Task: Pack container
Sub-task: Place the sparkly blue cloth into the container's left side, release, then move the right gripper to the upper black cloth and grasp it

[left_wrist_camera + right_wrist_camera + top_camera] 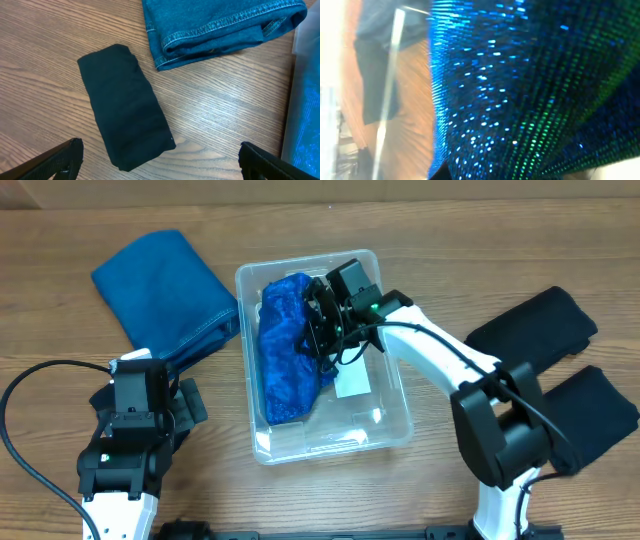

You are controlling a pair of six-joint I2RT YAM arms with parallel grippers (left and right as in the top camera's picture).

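Observation:
The clear container (392, 412) stands at the table's middle with a white label on its bottom. A blue sequined cloth (285, 350) lies along its left side. My right gripper (322, 325) is down inside the container, against this cloth. The cloth (530, 85) fills the right wrist view, with the container wall (390, 75) at the left. The fingers are mostly hidden, and one dark tip sits well inward, so the gripper looks shut on the cloth. My left gripper (160, 162) is open and empty, high above a folded black cloth (125, 105) at the table's left front.
Folded denim (165, 290) lies at the back left and also shows in the left wrist view (220, 25). Two folded black cloths (530, 325) (595, 415) lie to the right of the container. The container's edge (305, 100) is at the left wrist view's right.

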